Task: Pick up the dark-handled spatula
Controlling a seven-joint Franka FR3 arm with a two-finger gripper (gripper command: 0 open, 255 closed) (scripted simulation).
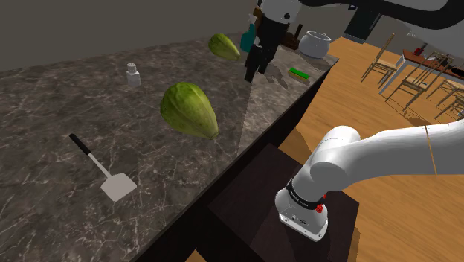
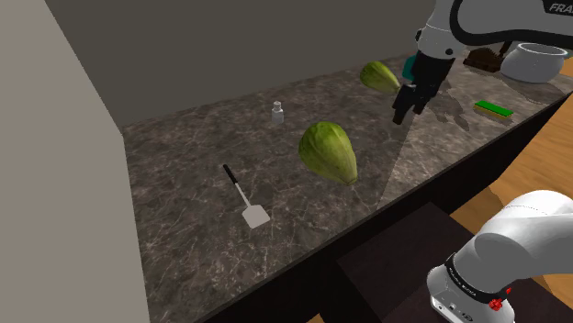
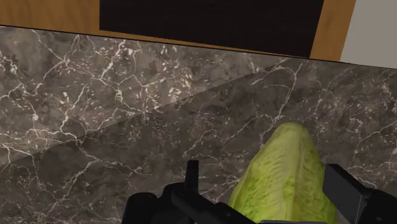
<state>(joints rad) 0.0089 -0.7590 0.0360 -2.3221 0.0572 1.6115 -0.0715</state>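
Spatula (image 1: pixel 100 167) flat, handle toward wall (image 1: pixel 74 30), blade toward counter (image 1: pixel 44 97) edge, claw (image 2: pixel 402 114) released

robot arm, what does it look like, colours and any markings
The arm has smooth, rounded white shells with dark rings at the joints. Dark lettering starting FRA sits on an upper link, and small red marks dot its lowest white collar. The gripper is all black, with two fingers.
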